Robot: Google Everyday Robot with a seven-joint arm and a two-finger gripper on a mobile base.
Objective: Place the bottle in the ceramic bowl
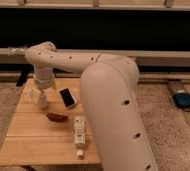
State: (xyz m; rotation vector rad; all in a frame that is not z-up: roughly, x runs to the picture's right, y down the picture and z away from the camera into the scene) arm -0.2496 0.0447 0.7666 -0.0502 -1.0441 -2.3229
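The bottle (79, 131) is small, slim and white and lies on its side on the wooden table (33, 142), its narrow cap pointing to the front edge. The ceramic bowl (57, 117) is not in view; a small, long red-brown thing lies just left of and behind the bottle. My gripper (40, 94) hangs from the white arm at the table's back left, down at a white cup (41, 100), well away from the bottle and left of and behind the red-brown thing. The big white arm link covers the table's right side.
A flat phone-like object (68, 98) with a dark face lies behind the red-brown thing, right of the cup. A dark wall and a long ledge run behind the table. A blue object (184, 99) sits on the floor at the right.
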